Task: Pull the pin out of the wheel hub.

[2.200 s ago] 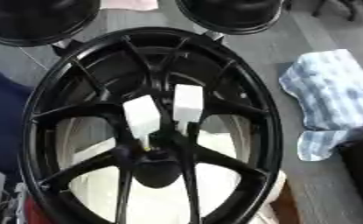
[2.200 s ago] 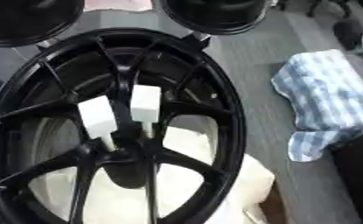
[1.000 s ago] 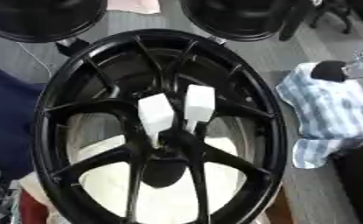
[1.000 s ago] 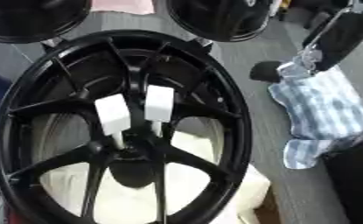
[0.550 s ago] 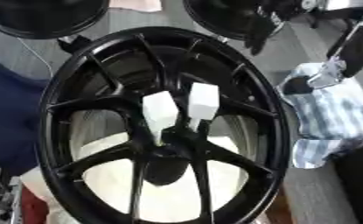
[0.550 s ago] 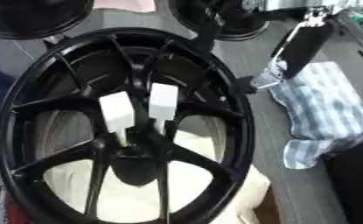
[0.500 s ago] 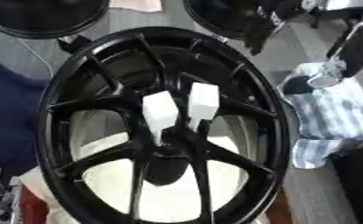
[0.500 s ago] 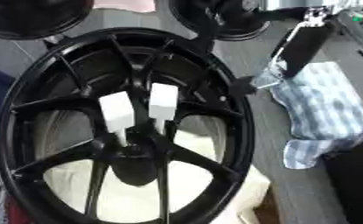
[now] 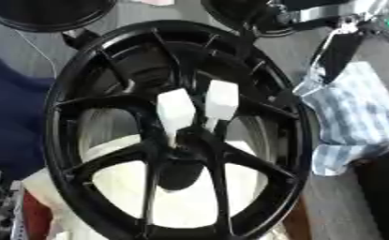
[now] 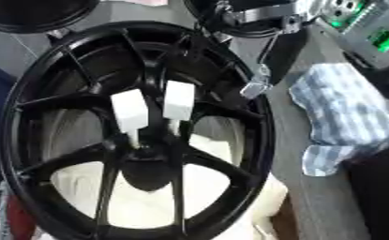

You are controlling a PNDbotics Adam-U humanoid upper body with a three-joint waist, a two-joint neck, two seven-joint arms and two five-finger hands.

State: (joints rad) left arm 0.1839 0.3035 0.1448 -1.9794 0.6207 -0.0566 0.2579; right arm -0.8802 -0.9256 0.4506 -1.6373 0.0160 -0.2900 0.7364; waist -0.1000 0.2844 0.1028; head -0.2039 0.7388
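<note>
Left eye view showed the hub [image 9: 179,161] at the middle of the black wheel [image 9: 74,89], where the spokes met. Two white block-headed pins stood in it side by side: left pin [image 9: 175,108] and right pin [image 9: 221,99], heads tilted up and away from the hub, thin stems running down into it. Heads close together, but not touching.

Handling, my read: pins looked light and rigid, blocky heads easy to pinch across the flat sides. Stems thin, so pull along the stem axis, not sideways, or it could bind in the hole. Spokes crowd both sides of the heads, so approach from above the wheel face. Wheel itself looked heavy and shouldn't shift from a light pull.

Right hand [image 10: 256,85] came in from the upper right, arm silver and black, its tip hanging over the wheel's right rim. It was well apart from both pins, up and right of them, nearer the right pin. Whether its fingers were released or clenched: can't tell, too blurred. It held nothing I could see.

Left hand not visible in either view.

Outward: checked cloth [image 9: 363,112] lay right of the wheel, a cream pad [image 9: 181,197] showed under the spokes.
</note>
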